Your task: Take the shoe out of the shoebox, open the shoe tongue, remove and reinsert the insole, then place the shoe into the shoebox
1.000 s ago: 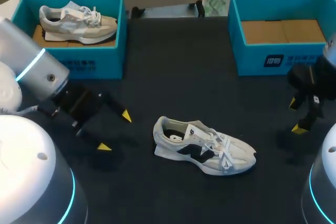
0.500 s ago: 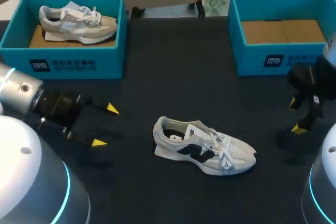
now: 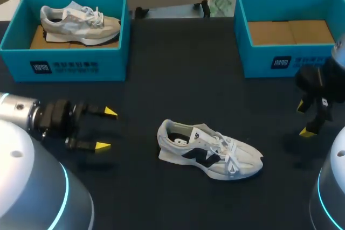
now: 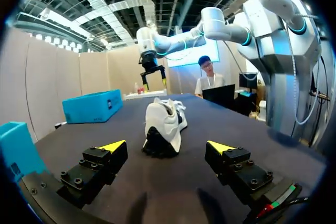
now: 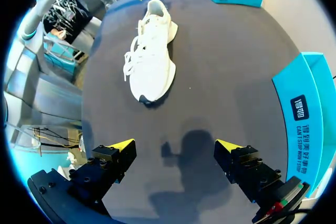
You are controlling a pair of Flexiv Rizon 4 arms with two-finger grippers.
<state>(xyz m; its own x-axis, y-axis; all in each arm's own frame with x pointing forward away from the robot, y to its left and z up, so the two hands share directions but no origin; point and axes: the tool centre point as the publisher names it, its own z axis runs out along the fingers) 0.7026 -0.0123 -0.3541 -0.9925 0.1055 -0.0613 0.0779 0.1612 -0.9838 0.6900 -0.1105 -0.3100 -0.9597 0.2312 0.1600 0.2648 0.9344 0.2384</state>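
1. Two teal boxes stand at the table's (image 3: 178, 68) far corners. The left shoebox (image 3: 70, 67) holds a grey shoe (image 3: 80, 22), and the right shoebox (image 3: 294, 60) shows its cardboard floor.
2. One white shoe (image 3: 209, 152) with a dark side logo rests on its sole mid-table, nearer the near edge, toe toward the right edge, outside both boxes.
3. Near the left edge hangs the left gripper (image 3: 107, 129), fingers spread and grasping nothing, aimed at the white shoe's heel, well apart from it.
4. Near the right edge, before the right shoebox, hangs the right gripper (image 3: 303, 119), fingers spread and likewise empty, with the white shoe's toe ahead of it.
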